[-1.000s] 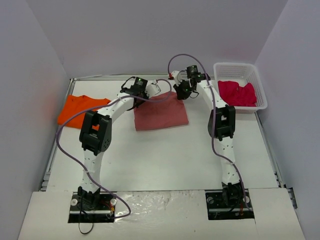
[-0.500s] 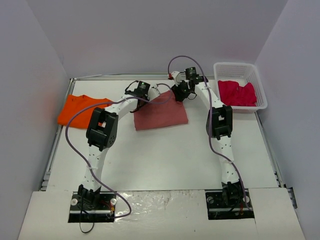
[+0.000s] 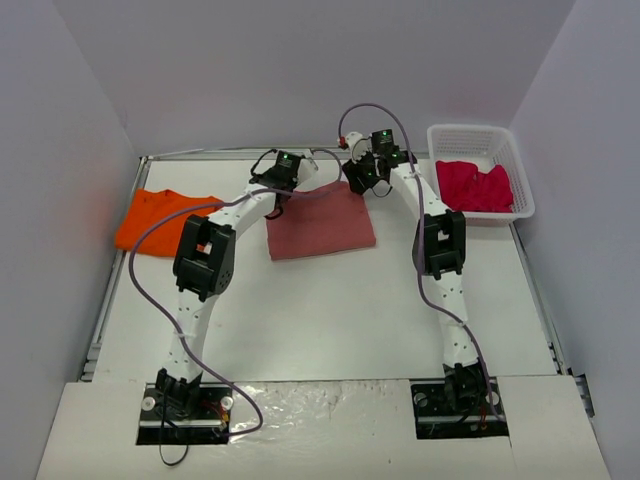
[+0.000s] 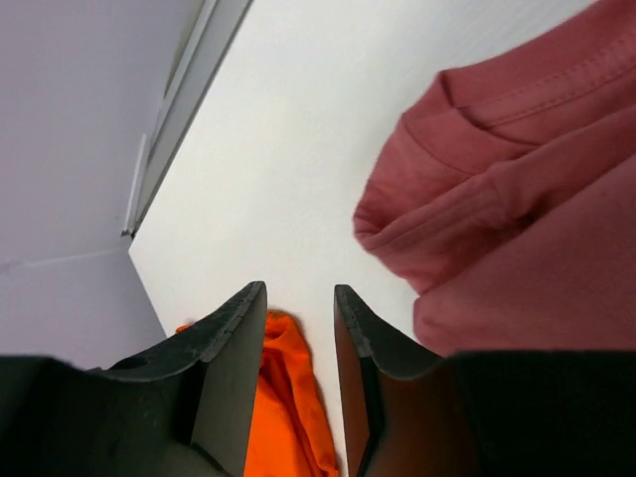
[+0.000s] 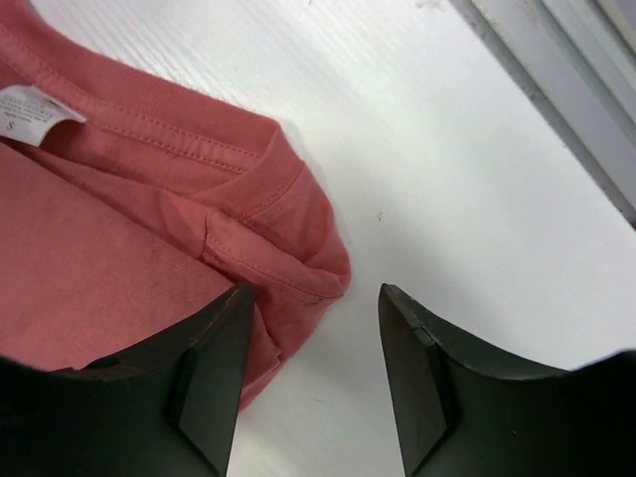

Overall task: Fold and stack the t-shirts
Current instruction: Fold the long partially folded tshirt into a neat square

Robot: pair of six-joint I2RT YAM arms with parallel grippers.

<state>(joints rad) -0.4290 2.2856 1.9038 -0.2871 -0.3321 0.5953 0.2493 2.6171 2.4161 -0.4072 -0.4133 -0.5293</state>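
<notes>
The brick-red t-shirt [image 3: 320, 226] lies folded in a flat rectangle at the table's middle back. My left gripper [image 3: 277, 192] hangs over its far left corner and is open. In the left wrist view the left gripper [image 4: 298, 298] has nothing between its fingers, and the red cloth [image 4: 517, 219] lies off to the right. My right gripper [image 3: 357, 183] stands open at the far right corner. In the right wrist view the right gripper [image 5: 316, 290] straddles the shirt's bunched corner [image 5: 268, 238] without touching it. The orange t-shirt [image 3: 160, 220] lies at the left. The crimson-pink t-shirt [image 3: 475, 186] sits in the basket.
A white slatted basket [image 3: 478, 133] stands at the back right corner. A metal rail [image 5: 556, 89] runs along the table's far edge close behind both grippers. Grey walls close in the left, back and right. Bare white table [image 3: 330, 320] stretches between the shirt and the arm bases.
Both grippers have opened and let go of the brick-red shirt's far corners. Both wrists have shifted slightly toward the back, and the shirt has settled flat.
</notes>
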